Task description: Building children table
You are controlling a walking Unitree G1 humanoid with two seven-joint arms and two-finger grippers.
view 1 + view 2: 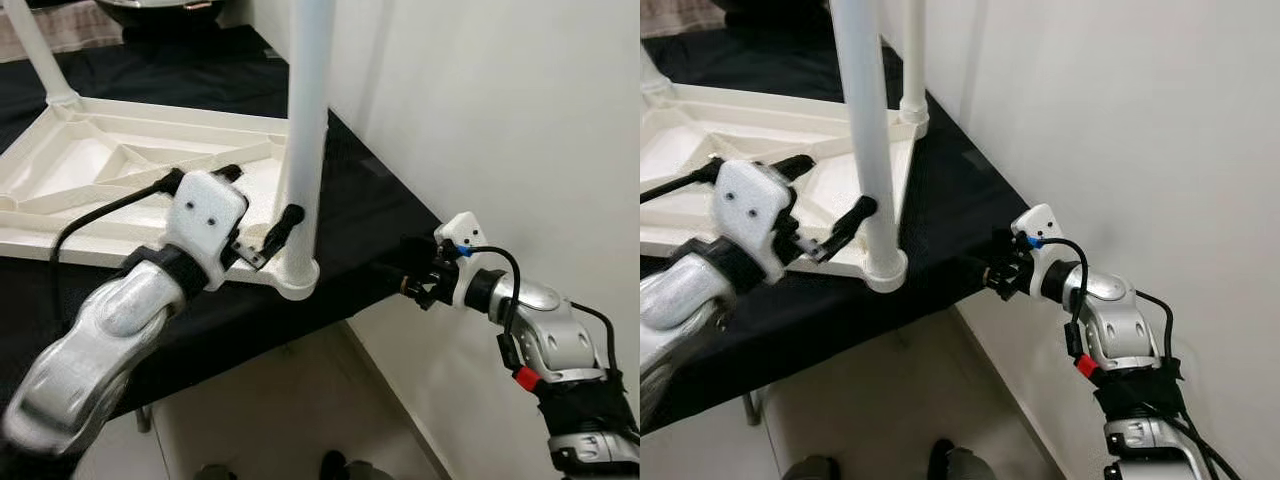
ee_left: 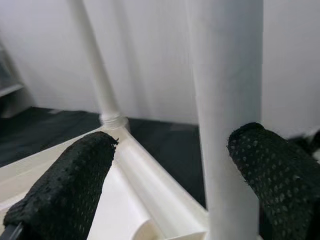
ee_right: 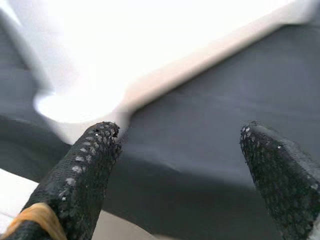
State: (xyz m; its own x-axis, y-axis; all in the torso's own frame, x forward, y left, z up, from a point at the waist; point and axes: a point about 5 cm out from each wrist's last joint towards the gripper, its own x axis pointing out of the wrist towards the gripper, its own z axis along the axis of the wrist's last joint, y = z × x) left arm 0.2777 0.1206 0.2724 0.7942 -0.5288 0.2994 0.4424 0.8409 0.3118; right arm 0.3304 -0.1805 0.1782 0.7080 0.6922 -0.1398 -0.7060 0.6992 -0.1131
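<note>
White plastic kids' table top [image 1: 120, 165] lying upside down on a black-covered surface [image 1: 370, 230], ribbed underside facing up, pushed over toward the white wall [image 1: 500, 120] on the right. Three legs up so far as can be seen: near-right leg [image 1: 305, 130] standing upright in its corner socket, another one [image 1: 914, 55] at the far-right corner, and a far-left leg [image 1: 35, 50] leaning into frame at the top.

Left gripper [image 1: 262, 210] reaching in from the near left, spread wide in front of the near-right leg, well above its base. One fingertip [image 1: 290, 215] in front of the leg well above the socket, the other finger [image 1: 228, 173] out over the ribbed underside. From the left wrist cam, leg sitting beyond the two black pads [image 2: 270, 165], partly behind the right one, not clamped.

Right gripper [image 1: 395, 268] coming in from the near right, low at the edge of the black cover, just right of the socketed corner. Fingers [image 3: 85, 165] apart in the wrist cam, nothing between them, just dark cloth and a blurry white corner of the table beyond. Not touching the table.

Pale floor [image 1: 290, 410] below, plus the toes of dark shoes [image 1: 335, 465] at the bottom edge.
</note>
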